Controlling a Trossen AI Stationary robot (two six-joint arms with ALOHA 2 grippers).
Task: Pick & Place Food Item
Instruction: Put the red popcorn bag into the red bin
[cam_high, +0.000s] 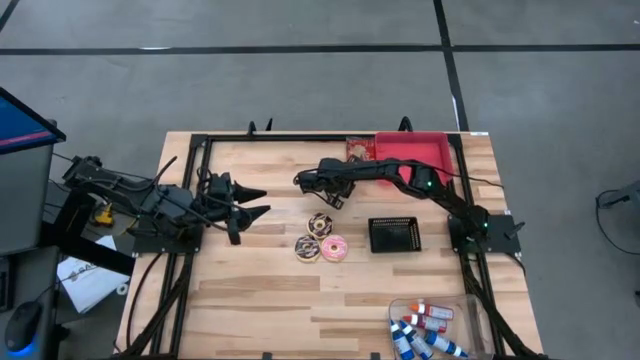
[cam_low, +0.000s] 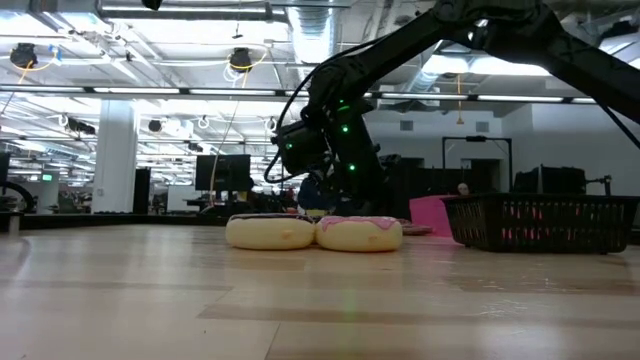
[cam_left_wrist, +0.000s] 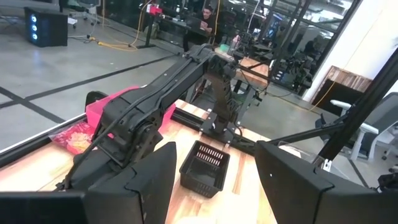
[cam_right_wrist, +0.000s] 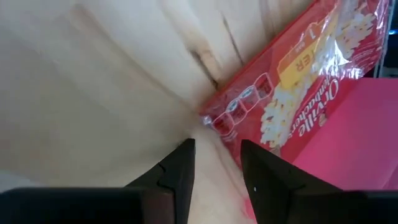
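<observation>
Three donuts lie flat mid-table: a dark sprinkled one (cam_high: 320, 224), a brown-and-white one (cam_high: 307, 247) and a pink one (cam_high: 334, 248). A red popcorn bag (cam_high: 360, 148) lies at the far edge, against the pink bin (cam_high: 415, 152). My right gripper (cam_right_wrist: 214, 152) slants down over bare wood beside the bag's corner (cam_right_wrist: 209, 119), open by a narrow gap with nothing between its fingers. My left gripper (cam_high: 255, 200) hovers level at the table's left, open and empty, pointing toward the right arm.
A black mesh basket (cam_high: 393, 234) stands right of the donuts. A clear tub (cam_high: 430, 325) of small bottles sits at the near right corner. A black frame rail (cam_high: 200, 180) runs along the table's edges. Bare wood lies near and left of the donuts.
</observation>
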